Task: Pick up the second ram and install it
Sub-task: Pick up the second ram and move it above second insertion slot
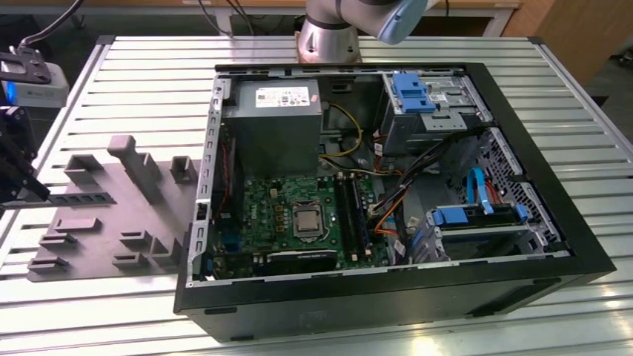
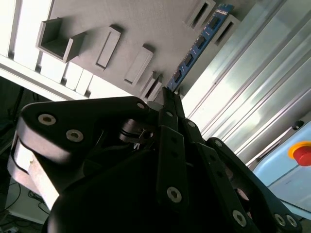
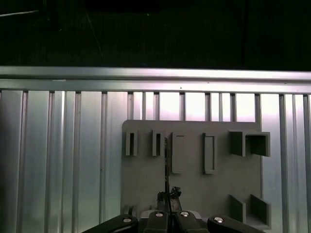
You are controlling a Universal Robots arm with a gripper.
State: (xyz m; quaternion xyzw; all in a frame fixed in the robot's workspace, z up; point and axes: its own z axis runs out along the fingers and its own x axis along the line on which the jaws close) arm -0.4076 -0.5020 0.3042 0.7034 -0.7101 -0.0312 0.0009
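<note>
The power supply label [image 1: 284, 96] cannot be read.

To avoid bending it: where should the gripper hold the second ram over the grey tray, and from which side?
Hold the second ram by its two flat faces, at its end toward the exterior view's left, coming from above. It is held long edge down over the tray, faces upright.

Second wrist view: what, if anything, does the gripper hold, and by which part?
The gripper holds the second ram by one end; the rest juts out over the grey holder tray.
</note>
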